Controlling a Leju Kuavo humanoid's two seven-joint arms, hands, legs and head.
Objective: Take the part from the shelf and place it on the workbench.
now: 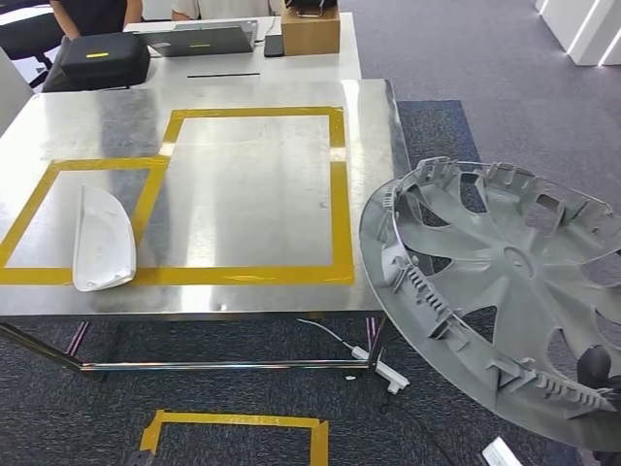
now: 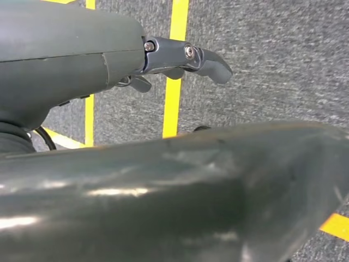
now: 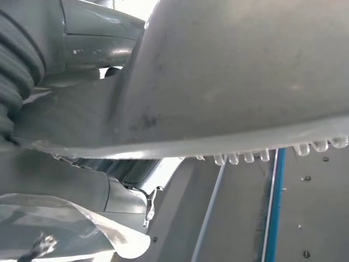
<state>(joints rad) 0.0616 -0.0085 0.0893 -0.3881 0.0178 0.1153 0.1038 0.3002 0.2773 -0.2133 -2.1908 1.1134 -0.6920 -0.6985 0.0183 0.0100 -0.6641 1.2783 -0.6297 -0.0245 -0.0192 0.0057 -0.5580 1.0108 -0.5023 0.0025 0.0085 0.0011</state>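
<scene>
Right hand: holding the wheel cover. On my right wrist feed the thick thumb and the darker fingers sit on opposite sides of the cover's rim, with the grey disc pressed close against the camera. On my head feed a dark fingertip shows at the cover's lower right edge.

Wheel cover: grey plastic, spoked, ribbed inner side facing up, tilted. It hangs in the air to the right of the workbench, off its right edge and above the grey carpet, not touching the steel top.

Left hand: fingers stretched out straight, nothing between them, hanging over carpet marked with yellow tape lines.

Workbench: steel top with two yellow tape rectangles. A white curved part lies in the left rectangle, overlapping its front tape line.

Beyond: a white desk carrying a black case, a laptop and a cardboard box. Two people sit behind it.

Floor: a white power strip with its cable under the bench's front edge.
</scene>
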